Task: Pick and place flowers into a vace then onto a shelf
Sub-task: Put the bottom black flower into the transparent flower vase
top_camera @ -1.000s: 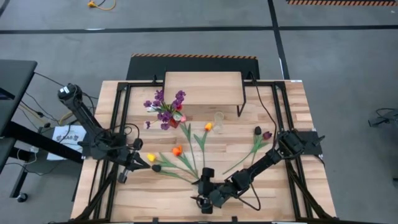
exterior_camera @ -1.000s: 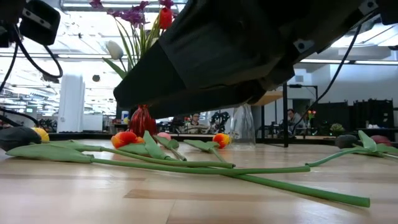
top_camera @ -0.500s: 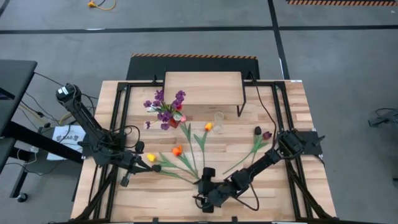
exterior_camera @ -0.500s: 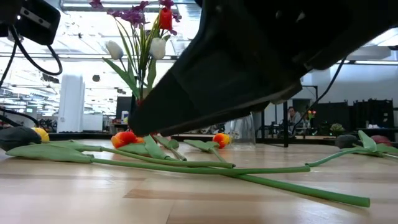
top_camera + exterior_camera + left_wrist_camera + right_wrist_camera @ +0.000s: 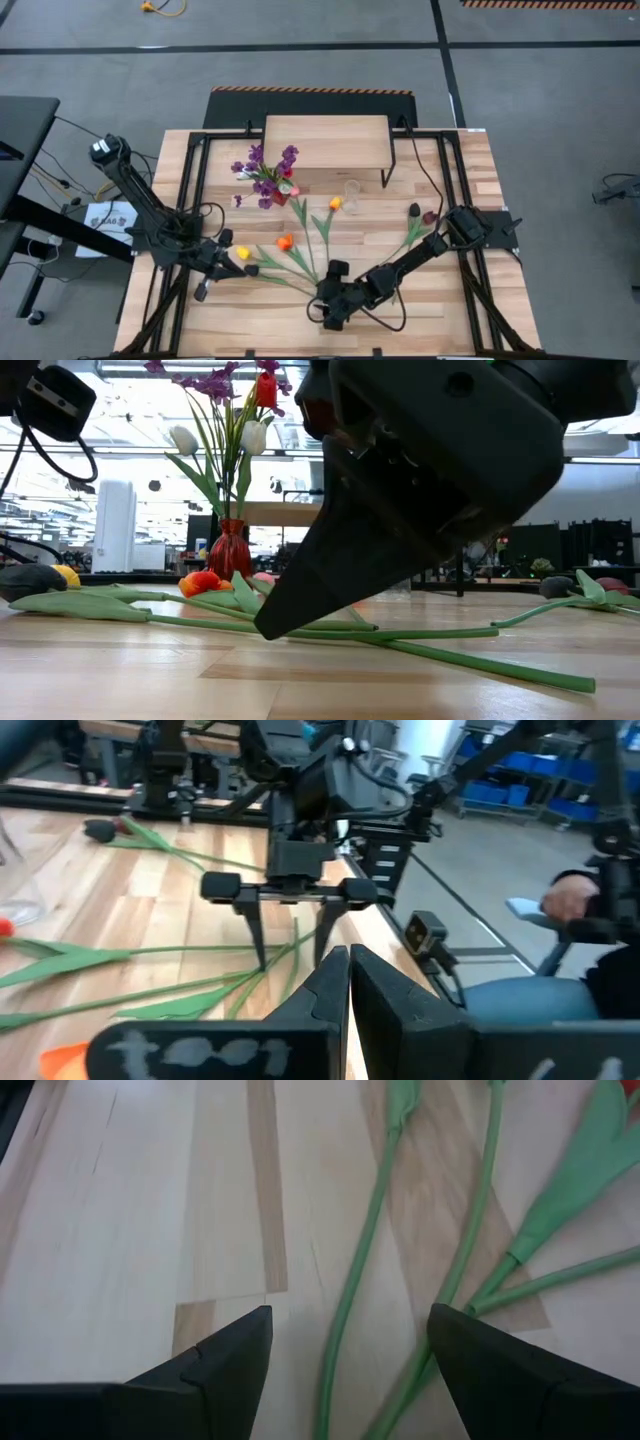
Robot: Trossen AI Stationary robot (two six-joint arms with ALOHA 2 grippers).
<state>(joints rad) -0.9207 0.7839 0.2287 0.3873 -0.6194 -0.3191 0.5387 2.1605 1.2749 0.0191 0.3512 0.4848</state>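
Note:
Several tulips lie on the table, among them a yellow one (image 5: 242, 254) and an orange one (image 5: 285, 242). Their green stems (image 5: 300, 270) fan toward the near edge. A red vase (image 5: 279, 197) near the shelf (image 5: 327, 143) holds purple sprigs and tulips (image 5: 232, 430). My right gripper (image 5: 327, 318) is open and tipped down over the stem ends. Its fingers (image 5: 215, 1365) stand on either side of one thin stem (image 5: 352, 1295), low over the wood. My left gripper (image 5: 348, 970) is shut on nothing and hovers at the table's left, near the yellow tulip.
A clear glass (image 5: 351, 190) stands in front of the shelf. Two dark tulips (image 5: 422, 214) lie at the right with their stems running toward the middle. Black frame rails (image 5: 190, 190) run along the table's sides. Bare wood (image 5: 130, 1230) lies beside the stem ends.
My right gripper has tipped its fingers downward and sunk toward the stem ends near the table's near edge. It has stayed open. The flowers have not moved.

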